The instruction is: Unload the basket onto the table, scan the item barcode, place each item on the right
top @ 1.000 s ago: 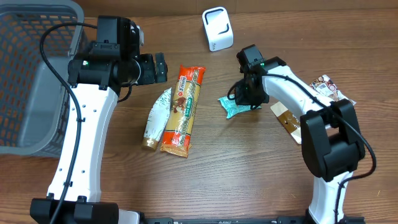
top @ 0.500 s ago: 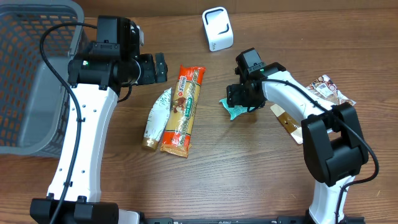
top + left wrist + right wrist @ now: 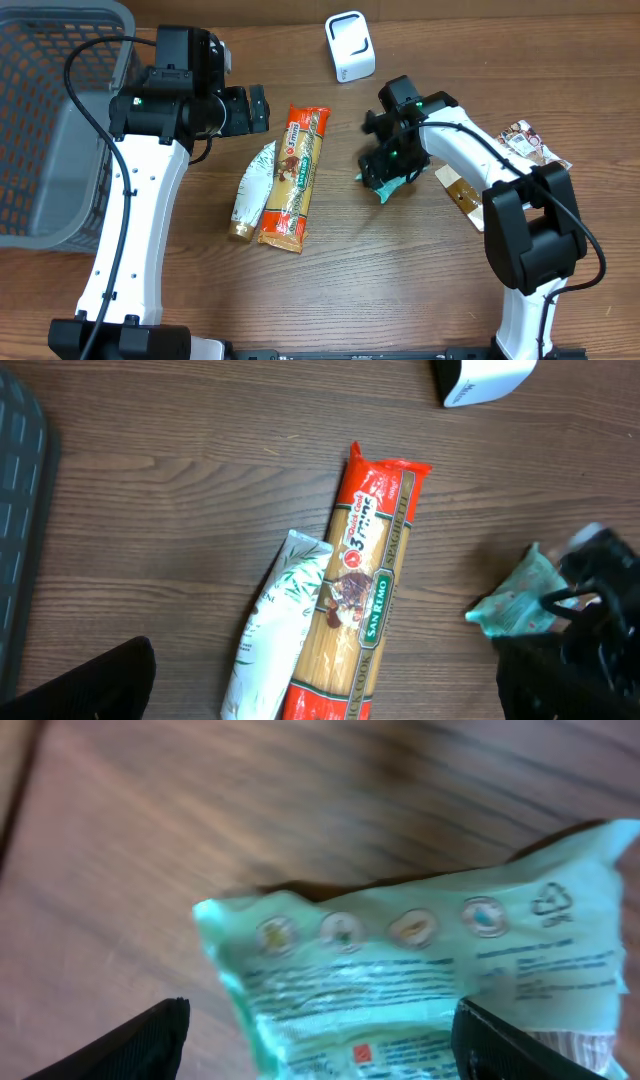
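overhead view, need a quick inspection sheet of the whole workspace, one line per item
surface: wooden table, no spills seen
job's things: teal packet beneath the right pincer; white scanner at the far edge
clutter: spaghetti pack beside a white-green pouch; patterned packet and brown packet by the right arm
pincers: left pincer open, empty; right pincer open, one finger over the teal packet, the other beside it
cables: black cable running along the left arm
surroundings: grey basket at the table's left
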You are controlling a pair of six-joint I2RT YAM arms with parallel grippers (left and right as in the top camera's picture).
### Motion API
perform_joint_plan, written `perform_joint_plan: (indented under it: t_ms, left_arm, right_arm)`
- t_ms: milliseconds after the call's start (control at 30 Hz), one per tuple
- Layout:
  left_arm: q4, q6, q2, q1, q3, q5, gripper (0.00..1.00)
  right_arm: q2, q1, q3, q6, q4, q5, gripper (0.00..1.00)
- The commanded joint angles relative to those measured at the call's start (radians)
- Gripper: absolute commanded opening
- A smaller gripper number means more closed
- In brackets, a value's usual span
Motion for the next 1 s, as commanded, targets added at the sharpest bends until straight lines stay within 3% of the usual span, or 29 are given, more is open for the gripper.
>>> perform_joint_plan:
  t_ms: [0, 233, 333, 467, 600, 700, 867, 967]
  left_arm:
    - [0.0, 0.016, -0.013, -0.002, 0.018, -0.003, 1.0]
    - [0.0, 0.016, -0.013, -0.002, 0.018, -0.003, 1.0]
    - [0.0, 0.016, -0.013, -0.002, 0.018, -0.003, 1.0]
    - [0.0, 0.016, -0.013, -0.002, 0.018, -0.003, 1.0]
    - [0.0, 0.016, -0.013, -0.002, 0.018, -0.003, 1.0]
    - [0.0, 0.016, -0.013, -0.002, 0.018, -0.003, 1.0]
    - [0.0, 0.016, -0.013, -0.002, 0.018, -0.003, 1.0]
    - [0.0, 0.016, -0.013, -0.002, 0.018, -0.003, 1.0]
  right_arm:
    - [0.014, 0.066, 0.034, -0.313, -0.007, -0.087, 0.85]
    - [0.013, 0.17, 0.036, -0.315, -0.002, -0.087, 0.88]
    - [0.013, 0.182, 0.058, -0.217, -0.008, -0.087, 0.87]
    - [0.011, 0.18, 0.109, 0.017, -0.018, -0.119, 0.87]
    - [0.011, 0.181, 0.143, 0.099, -0.048, -0.188, 0.77]
    - [0.011, 0.181, 0.15, 0.158, -0.038, -0.188, 0.77]
    - [0.011, 0.181, 0.147, 0.272, 0.056, -0.188, 0.73]
    - [0.011, 0.182, 0.137, 0.374, 0.134, -0.141, 0.64]
